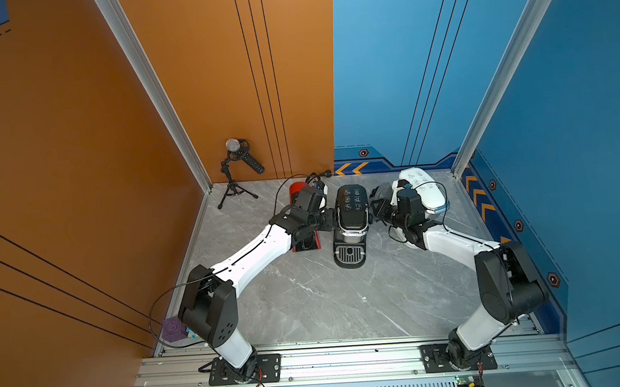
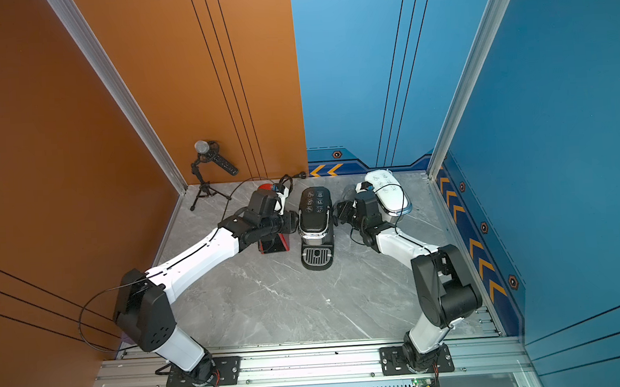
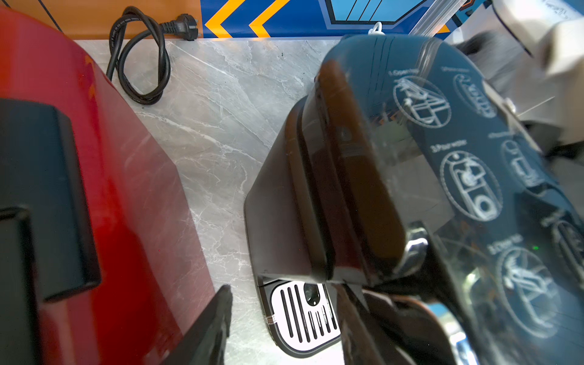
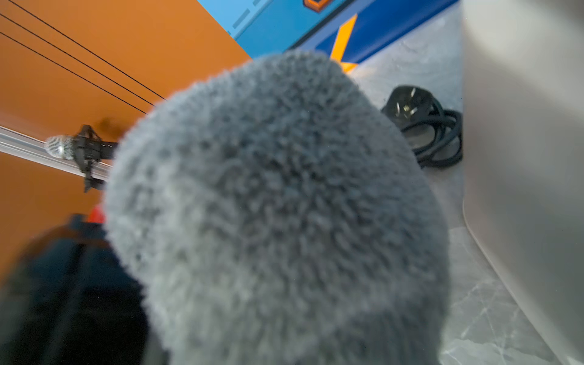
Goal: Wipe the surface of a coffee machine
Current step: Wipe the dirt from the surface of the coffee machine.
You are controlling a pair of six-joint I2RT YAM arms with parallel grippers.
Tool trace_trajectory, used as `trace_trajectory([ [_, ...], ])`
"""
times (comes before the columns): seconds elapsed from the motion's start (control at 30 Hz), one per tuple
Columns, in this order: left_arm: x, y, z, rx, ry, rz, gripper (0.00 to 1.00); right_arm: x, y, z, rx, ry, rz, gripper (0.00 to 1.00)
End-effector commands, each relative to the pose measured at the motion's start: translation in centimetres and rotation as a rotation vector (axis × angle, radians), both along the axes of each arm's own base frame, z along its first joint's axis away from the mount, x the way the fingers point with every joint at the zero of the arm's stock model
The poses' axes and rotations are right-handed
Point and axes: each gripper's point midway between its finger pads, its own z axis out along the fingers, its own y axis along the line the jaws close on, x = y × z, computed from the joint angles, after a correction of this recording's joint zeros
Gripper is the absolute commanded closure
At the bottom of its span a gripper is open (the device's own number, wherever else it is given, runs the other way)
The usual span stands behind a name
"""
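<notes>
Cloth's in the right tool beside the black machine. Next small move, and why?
Probably ease the right tool toward the black coffee machine until the grey cloth presses its side; the cloth sits right beside it, but contact isn't evident.

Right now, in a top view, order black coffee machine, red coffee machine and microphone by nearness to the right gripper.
1. Black coffee machine: directly beside the right gripper.
2. Red coffee machine: beyond the black one, left side.
3. Microphone: back corner, orange wall.
</notes>
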Motion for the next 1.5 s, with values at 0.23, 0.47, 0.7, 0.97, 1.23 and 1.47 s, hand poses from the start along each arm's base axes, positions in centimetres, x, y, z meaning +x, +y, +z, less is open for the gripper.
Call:
trace_trajectory([
  [0.23, -0.2, -1.1, 1.8, -0.035, -0.053, -0.037, 0.45, 1.9, 2.0, -3.3, -0.02, 0.051, 0.013, 0.73],
  [0.47, -0.1, -1.2, 1.9, -0.039, -0.053, -0.042, 0.45, 1.8, 2.0, 0.8, 0.022, -0.017, 0.022, 0.72],
  [0.7, 0.0, -1.4, 1.9, -0.039, -0.051, -0.044, 0.46, 1.6, 1.2, 7.2, 0.135, -0.124, 0.034, 0.72],
  [0.97, -0.1, -1.5, 1.8, -0.038, -0.051, -0.046, 0.45, 0.7, -0.5, 10.0, 0.199, -0.171, 0.039, 0.71],
  [1.23, -0.1, -2.3, 1.7, -0.044, -0.045, -0.063, 0.46, 2.3, 1.3, 6.1, 0.23, -0.092, 0.094, 0.71],
  [1.47, -0.3, -2.4, 1.6, -0.04, -0.041, -0.065, 0.45, 6.1, 3.6, 6.7, 0.21, -0.071, 0.202, 0.71],
])
